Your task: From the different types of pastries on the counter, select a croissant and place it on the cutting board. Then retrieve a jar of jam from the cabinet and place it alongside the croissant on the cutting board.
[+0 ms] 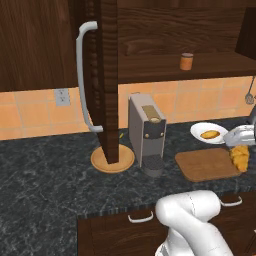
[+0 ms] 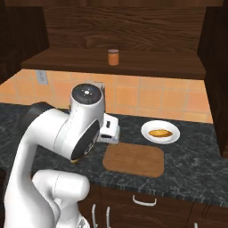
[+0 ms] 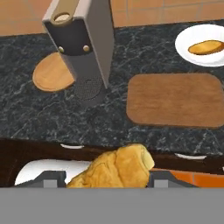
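Here the hand (image 3: 105, 180) is clenched on the golden-yellow ridged croissant (image 3: 114, 168), which sits between its two fingertips; in the left base view the pastry hangs at the right end of the flat brown wooden cutting board (image 1: 207, 163), probably on its way to be laid down there. The board lies bare on the dark marbled counter (image 1: 45, 170), near the front edge, so it is easy to reach. Just behind it, the white round plate (image 2: 171, 126) holds the oval orange pastry (image 2: 160, 132). The small orange jam jar (image 2: 113, 57) waits on the wooden shelf (image 2: 147, 62) of the open dark-brown cabinet (image 1: 106, 75), for the later step.
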